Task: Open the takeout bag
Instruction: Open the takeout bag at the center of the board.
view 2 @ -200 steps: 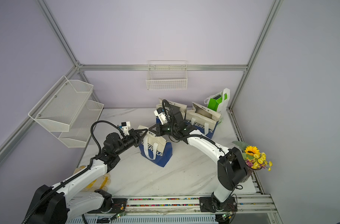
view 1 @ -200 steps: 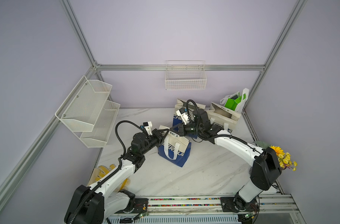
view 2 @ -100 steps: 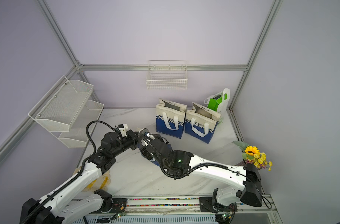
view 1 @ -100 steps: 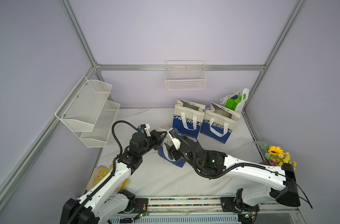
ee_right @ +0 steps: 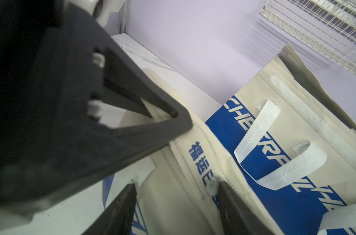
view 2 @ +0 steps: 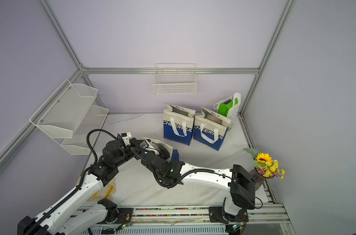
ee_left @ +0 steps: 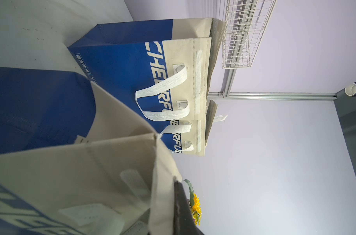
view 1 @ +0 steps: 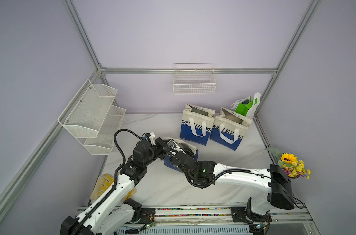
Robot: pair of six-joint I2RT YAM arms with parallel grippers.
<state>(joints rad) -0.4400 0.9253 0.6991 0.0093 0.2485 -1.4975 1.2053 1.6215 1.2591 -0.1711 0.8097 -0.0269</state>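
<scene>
My left gripper (view 1: 163,144) is pinched shut on the beige rim of the takeout bag (ee_right: 195,160). I judge this anchors that wall, so the mouth can be pulled apart without the whole bag sliding. My right gripper (ee_right: 176,184) has its jaws apart, straddling the printed flap just beside the left jaws, a tip on either side of the fabric but not closed on it. That suits taking the other wall and drawing it away. The bag sits between both pairs of jaws, and my arms hide how far its mouth is spread. It rests on a white marbled tabletop (view 1: 213,193), which looks smooth enough that I expect an unheld bag to skid. Beyond my jaws a matching blue-and-beige bag (view 1: 196,130) and its twin (view 1: 229,134) stand upright and gaping, side by side, with a green-and-white bag (view 1: 245,106) behind them. A sunflower bouquet (view 1: 291,164) sits well apart, by my right arm's base. Farthest off, a wire basket (view 1: 194,81) and a two-tier mesh shelf (view 1: 91,114) hang on lilac walls.
</scene>
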